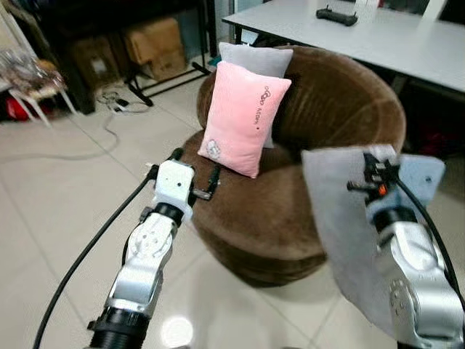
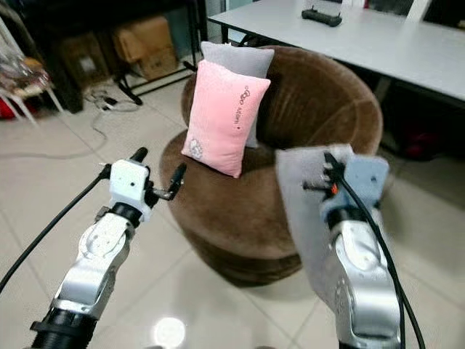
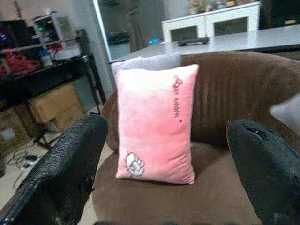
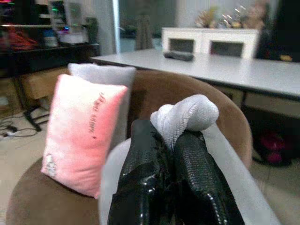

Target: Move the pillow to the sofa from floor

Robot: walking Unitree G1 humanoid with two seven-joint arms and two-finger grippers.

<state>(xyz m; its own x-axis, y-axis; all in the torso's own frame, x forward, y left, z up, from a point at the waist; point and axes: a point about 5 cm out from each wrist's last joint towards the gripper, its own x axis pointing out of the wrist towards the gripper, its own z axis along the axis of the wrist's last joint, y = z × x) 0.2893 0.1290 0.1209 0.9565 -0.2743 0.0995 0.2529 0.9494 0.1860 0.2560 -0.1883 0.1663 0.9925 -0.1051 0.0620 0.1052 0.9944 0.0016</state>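
Right gripper (image 4: 168,154) up in front of the robot, fingers (image 4: 140,187) clenched on a pinched corner of a grey pillow (image 1: 338,233); a knob of the fabric bulges out just above the fingertips in the right wrist view. The pillow hangs from that grip, clear of the floor (image 1: 65,196), its flat face turned toward the head camera and covering part of the right side of the sofa. A pale blue surface (image 1: 425,178) shows at the pillow's upper edge; it is the right gripper's own housing. Sofa (image 1: 341,109) is a round brown tub chair, directly ahead, on pale tiled floor. On its seat a pink pillow (image 1: 243,116) stands upright, tilted back against the backrest, small cartoon mark near its lower corner and lettering near the top. A second grey pillow (image 1: 261,58) stands behind it, touching it, only its top and one edge visible. Left gripper (image 1: 195,178) is held out at the sofa's front left edge, fingers (image 3: 61,173) released and spread wide, holding nothing; the pink pillow sits framed between them in the left wrist view. Behind the sofa a white table (image 1: 392,36) carries a dark handheld controller (image 1: 336,15). Cardboard boxes (image 1: 156,47) under dark shelving at far left, loose cables (image 1: 109,116) on the floor nearby.
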